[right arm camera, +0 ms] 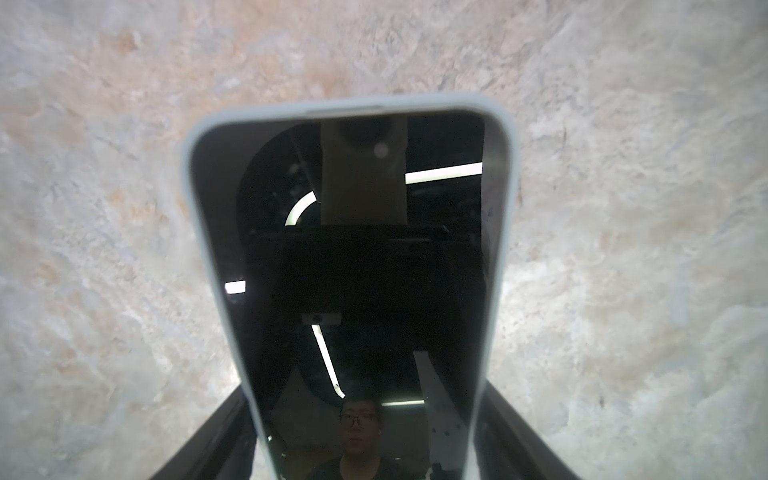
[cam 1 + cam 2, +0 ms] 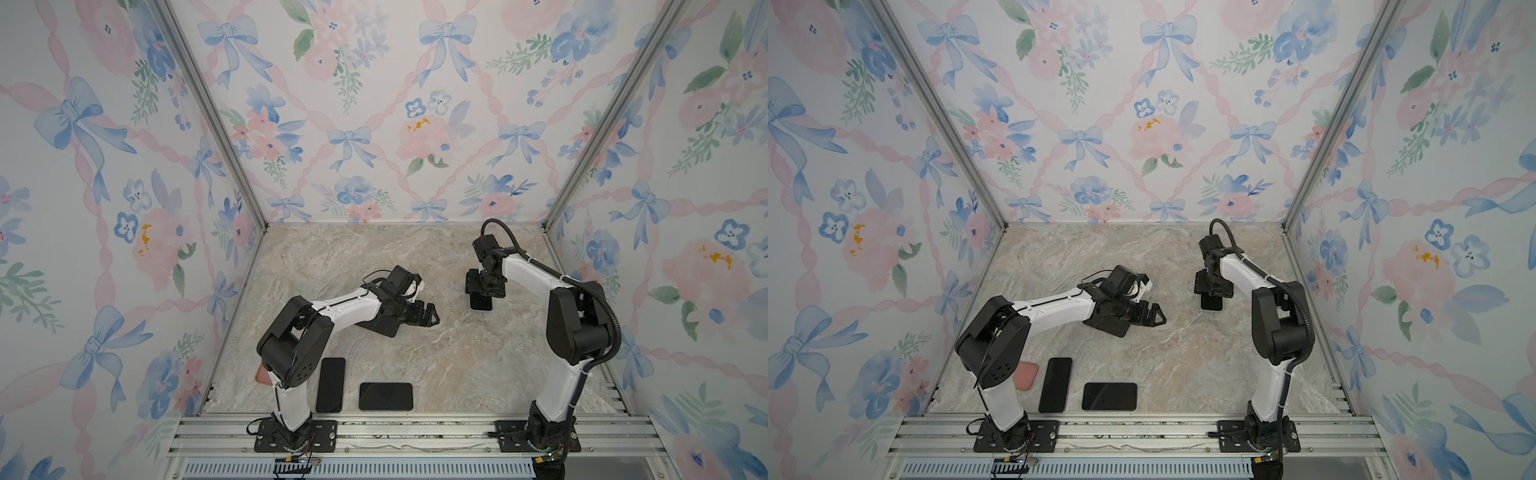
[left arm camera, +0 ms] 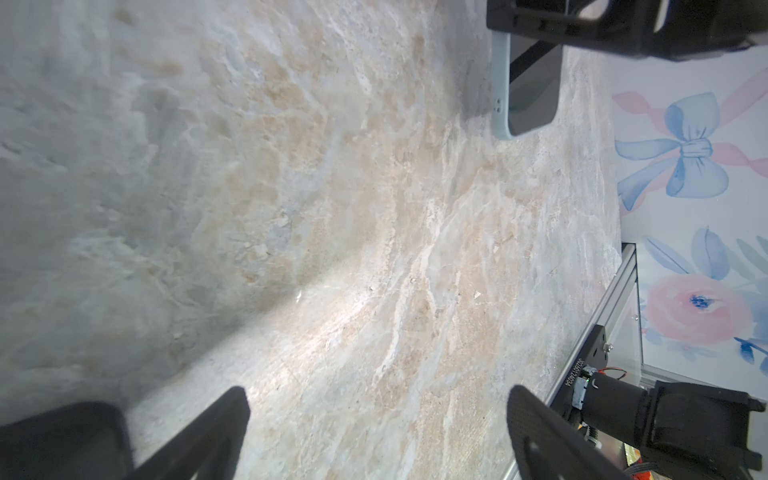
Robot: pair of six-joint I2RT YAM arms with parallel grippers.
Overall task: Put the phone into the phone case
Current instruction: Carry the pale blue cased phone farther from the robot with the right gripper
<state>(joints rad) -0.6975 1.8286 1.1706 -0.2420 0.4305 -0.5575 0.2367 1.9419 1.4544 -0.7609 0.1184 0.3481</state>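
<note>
Floral papered walls [image 2: 374, 104] with blue bows and pink blooms enclose a beige-grey marble-patterned tabletop [image 2: 457, 361]. A ribbed aluminium rail [image 2: 415, 432] along its near edge carries two white-and-black arms. The left arm [image 2: 345, 307] reaches low toward the middle. Its left gripper [image 2: 433, 316] hovers over bare marble with fingers [image 3: 216, 432] spread wide, and a black flat rectangular slab [image 2: 384, 329] lies under its wrist. The right arm [image 2: 528, 270] bends down right of the middle, where the right gripper [image 2: 483, 293] stands over the black glossy-screened phone [image 1: 361, 270]. That phone lies screen up inside the rim of a pale blue-grey soft phone case [image 1: 203, 216], which is held up off the marble. The right fingers [image 1: 224, 440] flank the case's long sides and squeeze it. Near the rail lie two bare black slab phones, one lengthwise [image 2: 330, 384] and one crosswise [image 2: 385, 397]. Beside them is a pink rounded phone case [image 2: 1027, 376], partly hidden by the left arm.
</note>
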